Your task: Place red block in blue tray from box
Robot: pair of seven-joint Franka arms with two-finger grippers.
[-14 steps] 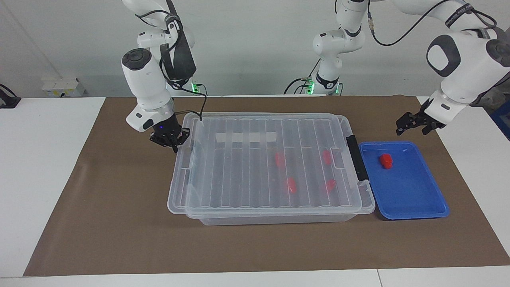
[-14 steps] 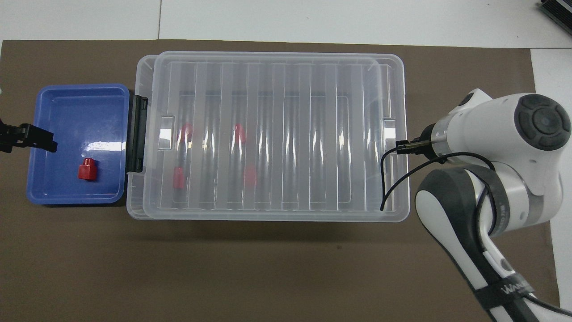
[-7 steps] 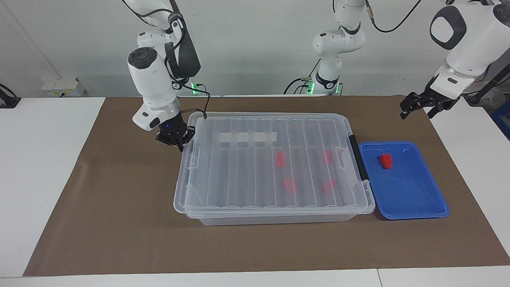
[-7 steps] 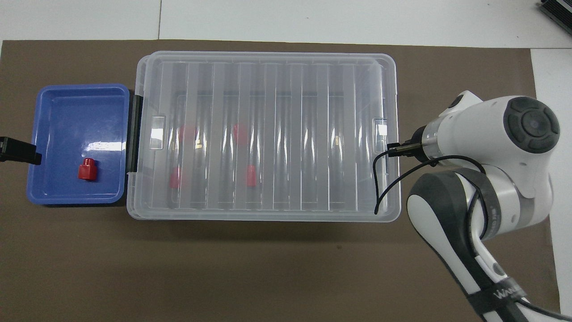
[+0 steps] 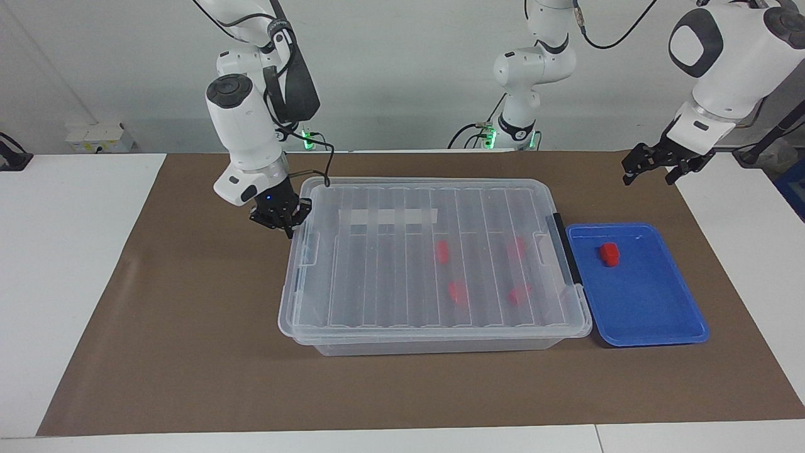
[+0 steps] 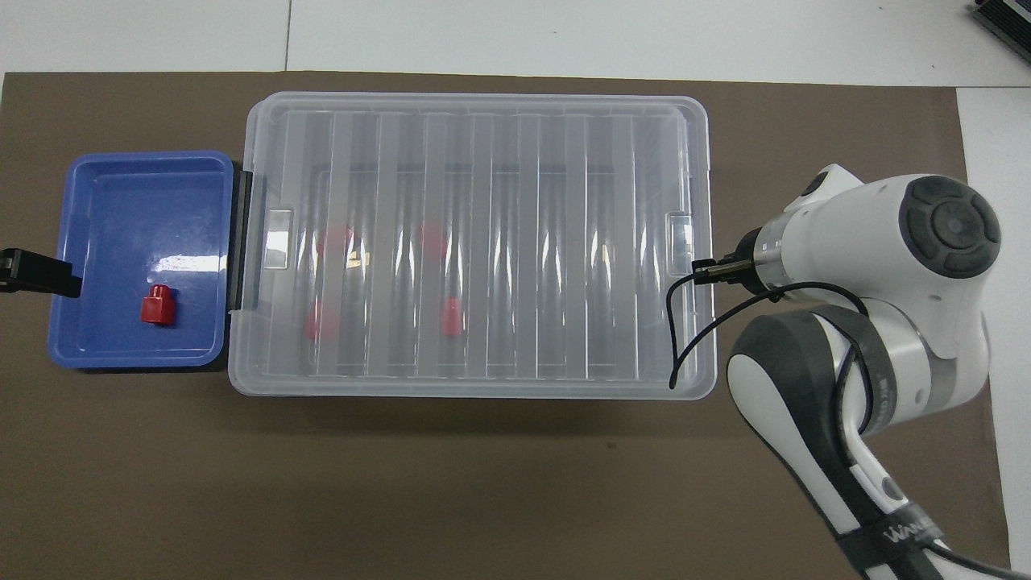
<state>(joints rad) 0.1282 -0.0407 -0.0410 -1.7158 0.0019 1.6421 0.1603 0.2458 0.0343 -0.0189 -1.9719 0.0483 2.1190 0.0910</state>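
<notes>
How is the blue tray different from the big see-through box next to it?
The blue tray is solid blue, while the box is clear, so its contents show through. The tray is open on top; the box has a ribbed lid on it. The tray is much smaller and shallower than the box. The tray holds one red block; the box holds four. Both are rectangular plastic containers on the brown mat.

Red block, blue tray
</notes>
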